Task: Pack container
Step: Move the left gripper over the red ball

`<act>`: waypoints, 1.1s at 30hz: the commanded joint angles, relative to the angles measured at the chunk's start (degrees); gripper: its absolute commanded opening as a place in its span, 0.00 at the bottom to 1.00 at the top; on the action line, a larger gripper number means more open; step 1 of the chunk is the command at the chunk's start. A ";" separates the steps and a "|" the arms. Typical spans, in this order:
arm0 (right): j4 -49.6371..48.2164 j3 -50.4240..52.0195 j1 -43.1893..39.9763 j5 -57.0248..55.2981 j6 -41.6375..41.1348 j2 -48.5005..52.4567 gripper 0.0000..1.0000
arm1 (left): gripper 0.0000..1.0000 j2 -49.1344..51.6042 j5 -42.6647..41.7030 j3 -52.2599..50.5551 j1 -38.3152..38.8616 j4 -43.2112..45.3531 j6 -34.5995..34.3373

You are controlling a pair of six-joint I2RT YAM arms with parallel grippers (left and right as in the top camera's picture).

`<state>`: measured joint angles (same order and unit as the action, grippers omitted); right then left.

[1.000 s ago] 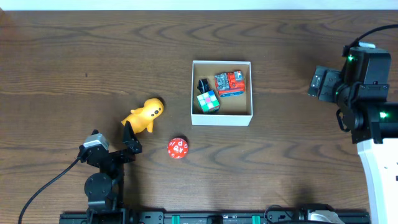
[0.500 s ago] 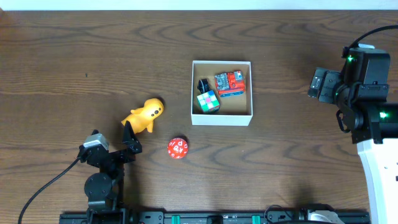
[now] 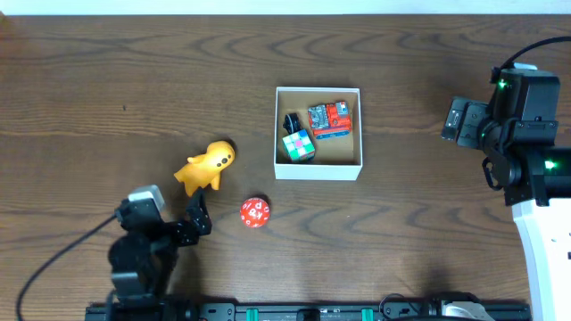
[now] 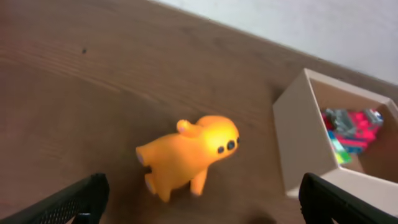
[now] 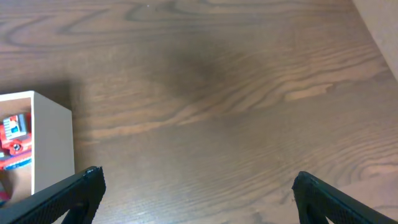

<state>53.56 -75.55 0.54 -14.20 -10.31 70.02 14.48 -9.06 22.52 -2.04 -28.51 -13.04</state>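
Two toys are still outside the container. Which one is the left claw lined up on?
The orange animal figure: it sits centred between the fingers of the open left claw in the wrist view, while the red die does not appear there.

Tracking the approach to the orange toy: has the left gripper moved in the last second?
Yes. The left gripper has moved slightly to the right, closer to the orange toy, edging nearer the red die.

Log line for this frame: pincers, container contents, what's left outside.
left pincer open, facing yellow toy | right pincer open, empty | container holds colored cube, red toy, black item | yellow toy, red die outside
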 commanded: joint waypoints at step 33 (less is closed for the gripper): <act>0.07 -0.61 -0.48 -0.55 -0.81 0.11 0.99 | 0.98 59.65 2.71 29.40 26.49 -16.39 2.82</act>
<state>53.54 -75.59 0.54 -14.20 -10.31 70.04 73.65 -10.24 53.47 22.98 -45.54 -11.07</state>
